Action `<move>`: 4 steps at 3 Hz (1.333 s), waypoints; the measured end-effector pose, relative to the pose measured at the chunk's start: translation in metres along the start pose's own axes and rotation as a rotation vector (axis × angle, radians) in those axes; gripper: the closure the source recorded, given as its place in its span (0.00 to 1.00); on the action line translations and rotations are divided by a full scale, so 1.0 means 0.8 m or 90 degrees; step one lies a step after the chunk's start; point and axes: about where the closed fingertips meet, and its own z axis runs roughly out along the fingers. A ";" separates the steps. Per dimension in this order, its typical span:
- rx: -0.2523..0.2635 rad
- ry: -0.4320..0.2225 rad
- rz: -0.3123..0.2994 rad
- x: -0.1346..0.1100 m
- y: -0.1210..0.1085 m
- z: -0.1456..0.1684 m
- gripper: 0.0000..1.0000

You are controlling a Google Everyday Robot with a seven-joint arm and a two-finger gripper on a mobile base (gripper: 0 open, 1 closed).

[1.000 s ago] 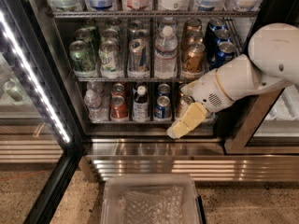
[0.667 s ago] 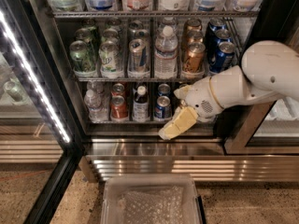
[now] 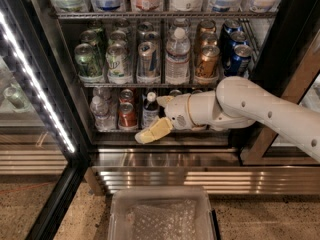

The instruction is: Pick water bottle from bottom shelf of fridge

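The small, squat, clear ribbed plastic water bottle (image 3: 98, 115) with a white cap stands upright at the left end of the bottom wire shelf (image 3: 112, 132) in the black-framed glass-door fridge (image 3: 52, 64). The white arm's gripper (image 3: 157, 117) is at the shelf front, at 3 o'clock from the water bottle and apart from it. Its 2 cream fingers (image 3: 150, 133) are spread apart, just beside a dark labelled bottle (image 3: 149, 115)
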 end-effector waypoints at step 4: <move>-0.022 0.043 -0.118 -0.007 0.011 0.070 0.31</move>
